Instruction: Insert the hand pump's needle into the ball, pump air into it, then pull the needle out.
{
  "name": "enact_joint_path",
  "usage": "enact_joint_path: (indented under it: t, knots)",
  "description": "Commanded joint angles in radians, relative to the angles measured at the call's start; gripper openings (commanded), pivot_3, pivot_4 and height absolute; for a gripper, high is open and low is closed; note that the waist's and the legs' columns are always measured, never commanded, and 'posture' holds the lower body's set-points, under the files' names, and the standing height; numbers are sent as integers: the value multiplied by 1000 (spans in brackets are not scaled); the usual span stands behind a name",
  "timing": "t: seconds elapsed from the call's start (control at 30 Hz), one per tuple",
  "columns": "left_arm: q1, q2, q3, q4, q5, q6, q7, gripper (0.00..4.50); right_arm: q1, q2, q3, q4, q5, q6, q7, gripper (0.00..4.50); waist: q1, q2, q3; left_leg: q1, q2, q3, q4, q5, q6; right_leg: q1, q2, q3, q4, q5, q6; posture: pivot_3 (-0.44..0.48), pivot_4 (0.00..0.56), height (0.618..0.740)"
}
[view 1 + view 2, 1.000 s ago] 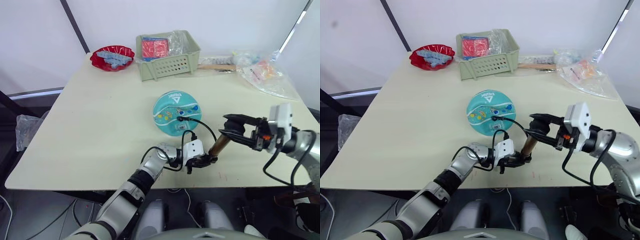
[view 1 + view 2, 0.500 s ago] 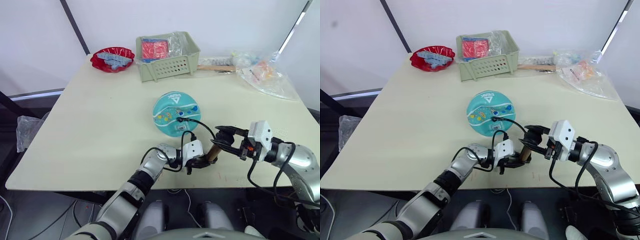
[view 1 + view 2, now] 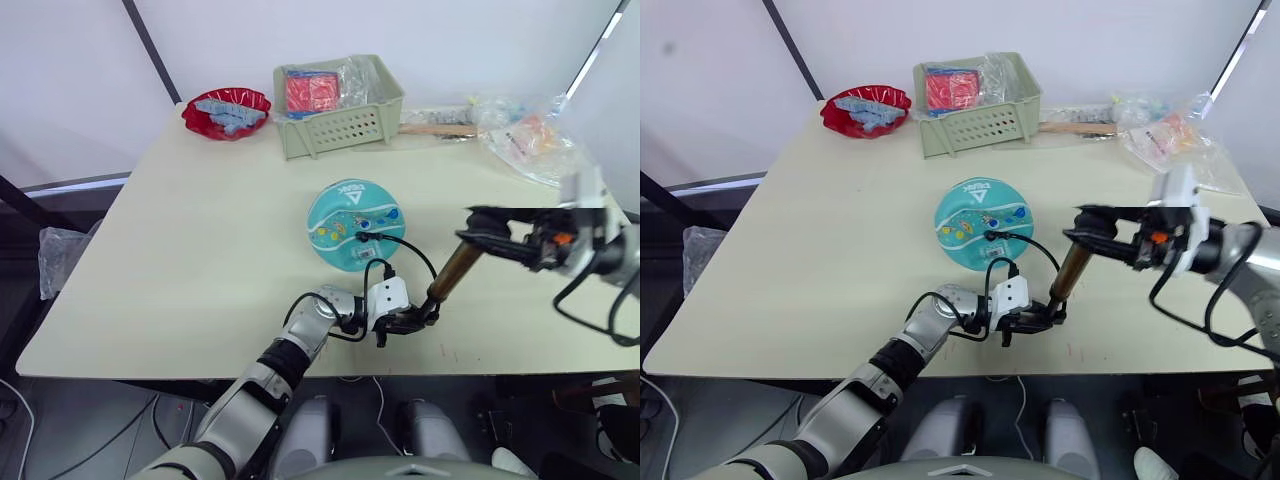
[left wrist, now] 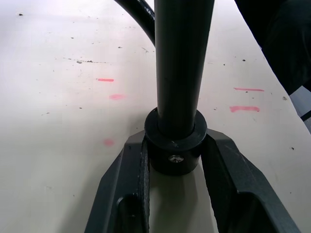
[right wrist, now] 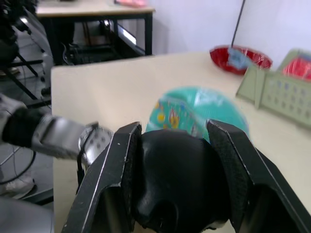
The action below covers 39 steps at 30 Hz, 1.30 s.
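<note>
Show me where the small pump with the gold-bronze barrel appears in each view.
Left eye: hand pump, tilted, right of the teal ball.
Right eye, same place.
Left wrist: black foot end between the fingers.
Right wrist: black T-handle gripped; ball behind.

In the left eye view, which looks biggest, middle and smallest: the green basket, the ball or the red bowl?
1. The green basket, which looks biggest.
2. The ball.
3. The red bowl, close to the ball in width but shallower, so that ranking is unsure.
</note>
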Motion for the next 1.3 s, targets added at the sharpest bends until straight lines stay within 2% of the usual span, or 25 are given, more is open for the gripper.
enact_joint_path:
  t: [0.03, 0.27, 0.37, 0.67, 0.97, 1.1, 1.3]
  knots:
    - [26, 33, -19, 93, 58, 40, 19, 1085, -67, -40, -104, -40, 80, 8, 15, 1673, 0, 0, 0, 0, 0, 0, 0, 0, 0, 0, 0, 0, 0, 0, 0, 0, 150, 738]
    - [25, 34, -23, 94, 58, 37, 13, 1085, -147, -75, -125, -13, 102, 26, 19, 1673, -1, 0, 2, 0, 0, 0, 0, 0, 0, -1, -1, 1, 0, 0, 0, 0, 150, 738]
    - [26, 37, -25, 95, 60, 32, 13, 1085, -141, -68, -104, -34, 115, 49, 15, 1673, -1, 0, 2, -1, 0, 0, 0, 0, 0, -1, -2, 1, 0, 0, 0, 0, 150, 738]
    - [28, 39, -28, 94, 61, 31, 12, 1085, 58, -16, 20, -45, -66, -40, 53, 1673, -2, -4, -1, 0, 1, 0, -2, 0, 0, -1, -3, 5, 0, 0, 0, 0, 150, 738]
    - [28, 37, -26, 93, 63, 33, 15, 1085, 207, 110, 159, 7, -224, -169, 40, 1673, -2, -9, -7, 3, 1, 0, -3, 0, 0, 0, -3, 5, -1, 0, 0, 0, 150, 738]
    - [21, 36, -24, 110, 65, 28, 20, 1085, 268, 180, 236, 54, -378, -273, -15, 1673, -2, -12, -11, 3, 1, -1, -4, 0, 0, 0, -4, 4, -2, 0, 0, 0, 150, 738]
    - [34, 46, -27, 107, 65, 25, 9, 1085, 336, 228, 315, 89, -498, -345, -62, 1673, -2, -11, -16, 4, 1, 0, -5, 0, -1, 1, -23, -21, -2, 0, 0, 0, 150, 738]
